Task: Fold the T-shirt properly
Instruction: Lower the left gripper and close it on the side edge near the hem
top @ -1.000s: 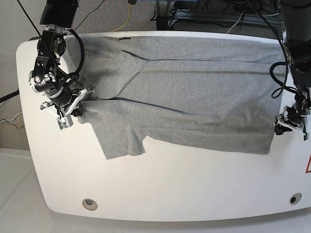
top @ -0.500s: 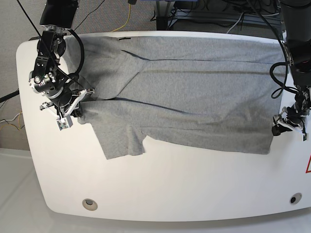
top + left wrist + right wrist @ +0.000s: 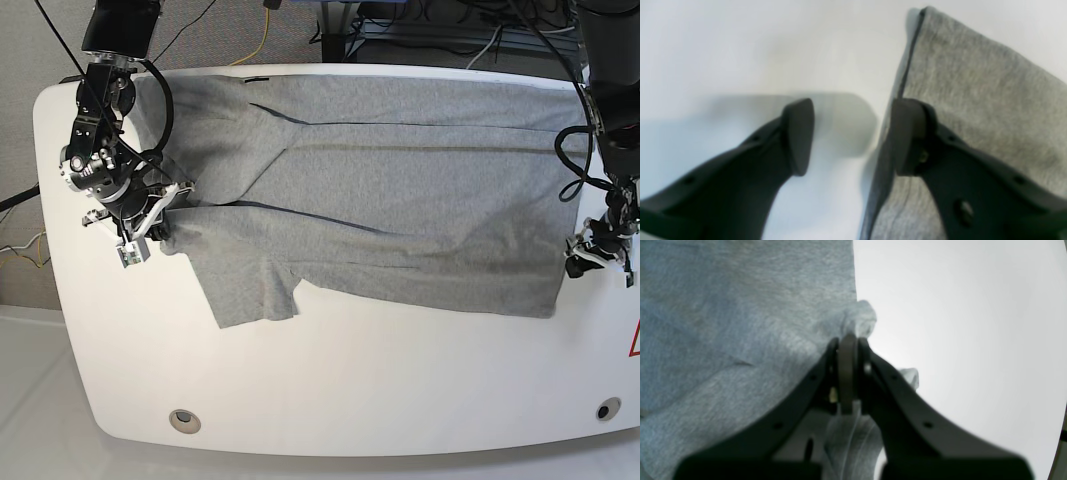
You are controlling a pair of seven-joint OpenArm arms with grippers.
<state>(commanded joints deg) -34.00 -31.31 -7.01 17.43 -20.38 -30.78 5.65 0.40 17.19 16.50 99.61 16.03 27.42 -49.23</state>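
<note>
Grey T-shirt point(image 3: 400, 190) spread across a white table point(image 3: 350, 390).
Right gripper point(image 3: 847, 350) is clenched on a bunched edge of the cloth; left gripper point(image 3: 853, 133) is spread apart, one finger over the shirt's hem.

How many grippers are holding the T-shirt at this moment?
1. The right gripper is shut on the T-shirt edge. The left gripper is open beside the hem.

One T-shirt point(image 3: 400, 200), one white table point(image 3: 350, 400), and two end effectors: left point(image 3: 590, 262), right point(image 3: 150, 225).
</note>
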